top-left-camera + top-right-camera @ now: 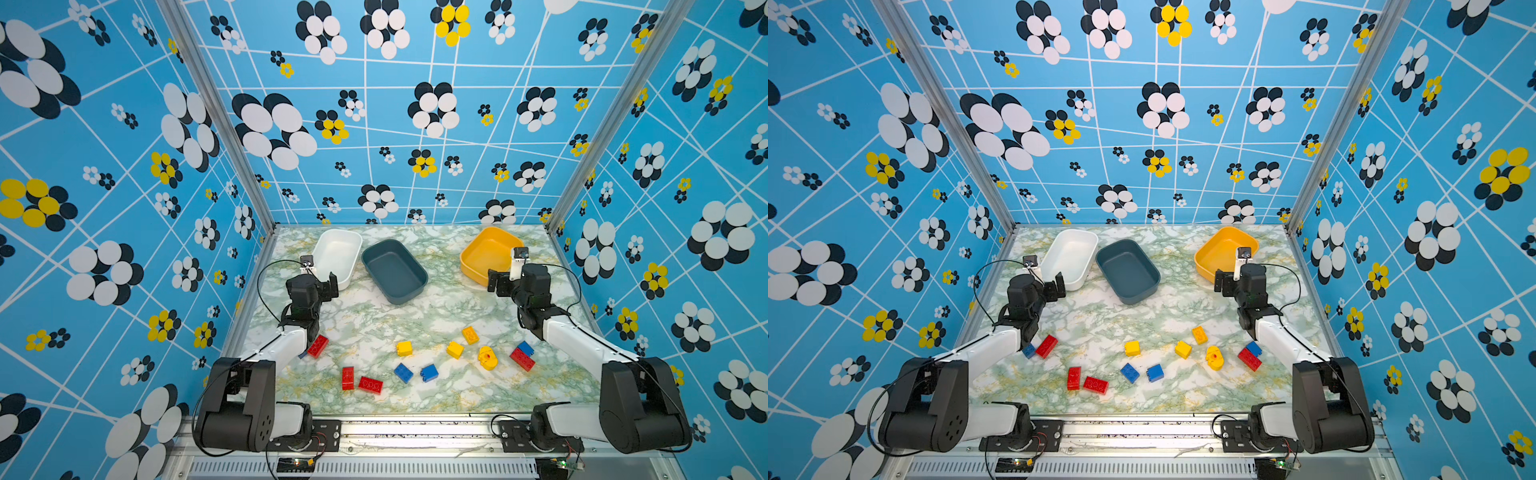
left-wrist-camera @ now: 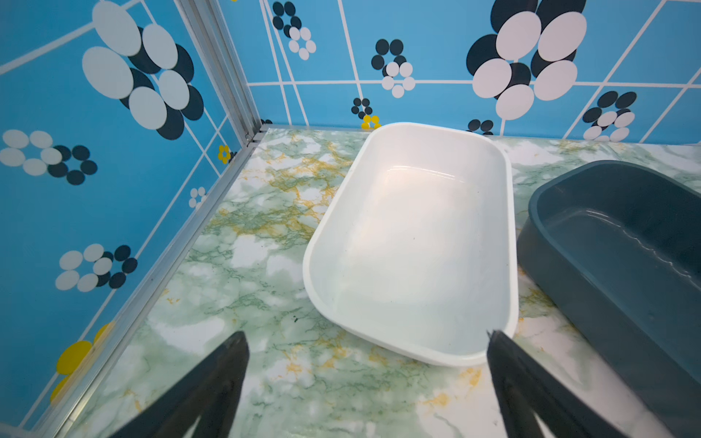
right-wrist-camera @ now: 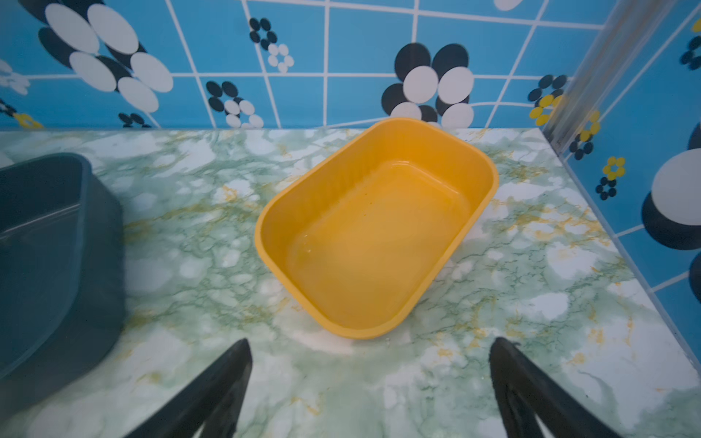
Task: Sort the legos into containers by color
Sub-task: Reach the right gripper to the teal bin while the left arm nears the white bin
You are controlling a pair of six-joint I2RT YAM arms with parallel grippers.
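Note:
Red, yellow and blue legos lie scattered along the near half of the table in both top views, among them a red brick, a blue brick, a yellow brick and a rounded yellow piece with a red dot. The containers stand at the back, all with nothing in them: white, dark teal, yellow-orange. My left gripper hangs open just before the white tub. My right gripper is open before the yellow tub.
The marbled table is walled in by blue flower-patterned panels on three sides. One blue brick lies half hidden beside my left forearm. A red brick with a blue one against it sits close to my right forearm.

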